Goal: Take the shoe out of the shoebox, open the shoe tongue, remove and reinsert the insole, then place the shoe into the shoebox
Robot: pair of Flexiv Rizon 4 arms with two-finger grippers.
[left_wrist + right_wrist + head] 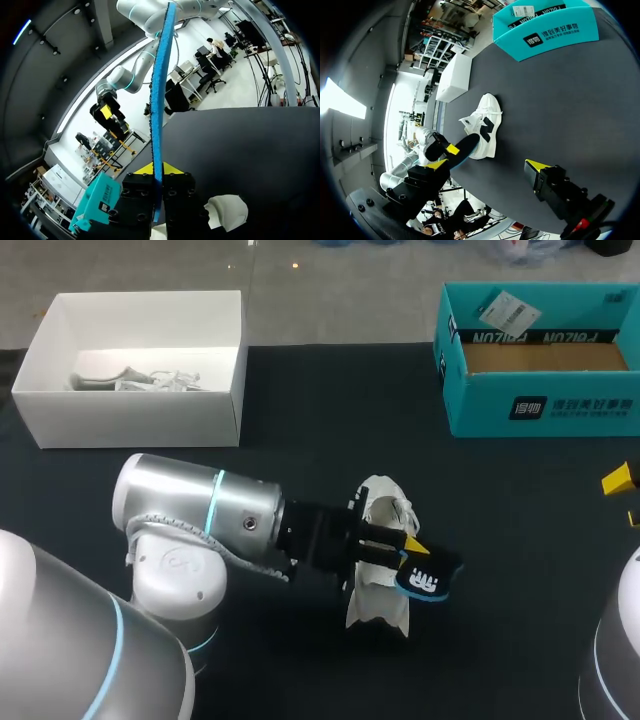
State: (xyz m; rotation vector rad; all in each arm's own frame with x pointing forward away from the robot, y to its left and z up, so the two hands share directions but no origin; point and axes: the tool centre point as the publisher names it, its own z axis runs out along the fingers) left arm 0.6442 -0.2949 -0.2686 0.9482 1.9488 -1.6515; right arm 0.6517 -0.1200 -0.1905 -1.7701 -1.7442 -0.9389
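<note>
A white shoe with black side marks lies on the black table, out of its box. My left gripper hovers just over it, shut on a dark insole with a blue underside. In the left wrist view the insole stands edge-on, pinched between the yellow tips, with part of the shoe below. The teal shoebox stands open at the back right. My right gripper waits at the table's right edge, open and holding nothing, facing the shoe and the insole.
An open white box with pale items inside stands at the back left. The teal shoebox has a tag lying in it. Bare black table lies between the shoe and the right gripper.
</note>
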